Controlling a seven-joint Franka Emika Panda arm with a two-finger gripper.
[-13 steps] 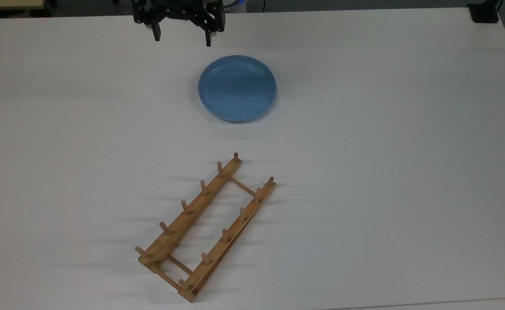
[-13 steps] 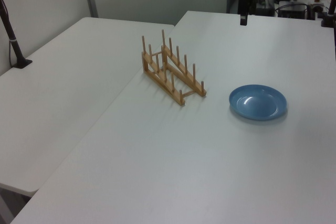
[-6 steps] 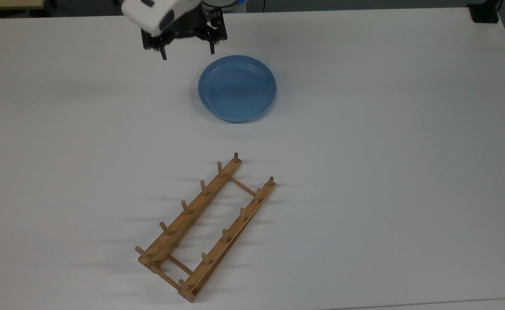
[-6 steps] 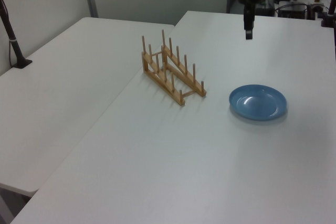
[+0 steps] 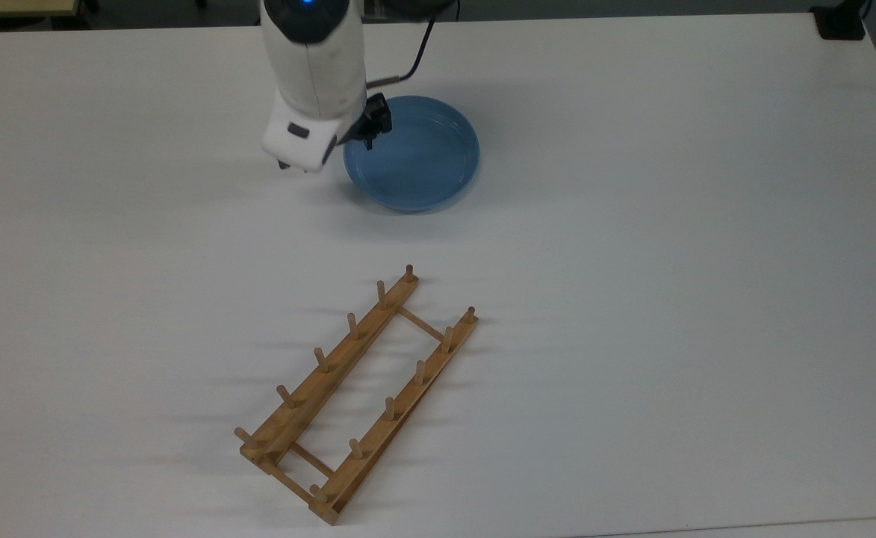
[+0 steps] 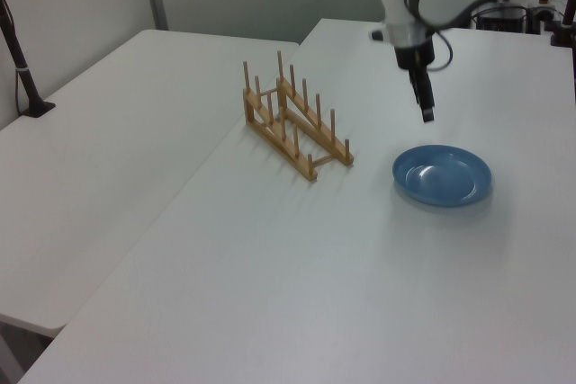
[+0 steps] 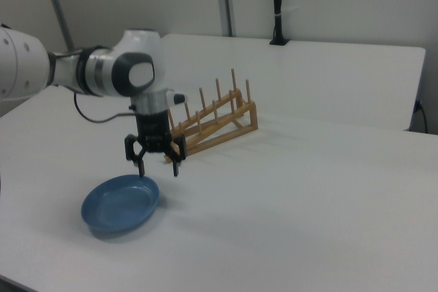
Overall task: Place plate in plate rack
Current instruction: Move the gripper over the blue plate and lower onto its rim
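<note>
The blue plate (image 5: pixel 417 155) (image 6: pixel 442 175) (image 7: pixel 119 204) lies flat on the white table (image 5: pixel 669 224). My gripper (image 5: pixel 325 154) (image 6: pixel 427 114) (image 7: pixel 159 167) hangs open a little above it, fingers pointing down, with nothing between them. In the top view it is over the plate's left rim, with one finger over the plate and the other over the table. The wooden plate rack (image 5: pixel 357 392) (image 6: pixel 295 120) (image 7: pixel 212 124) stands apart from the plate, towards the top view's bottom, and holds nothing.
A black clamp base (image 5: pixel 841 22) sits at the top view's upper right table corner. A black post (image 6: pixel 25 78) (image 7: pixel 276 5) stands on the adjoining table behind the rack. A seam (image 6: pixel 193 168) runs between the two tables.
The arm has come in from the table's far edge and lowered over the plate's rim. The fingers stay open. Plate and rack have not moved.
</note>
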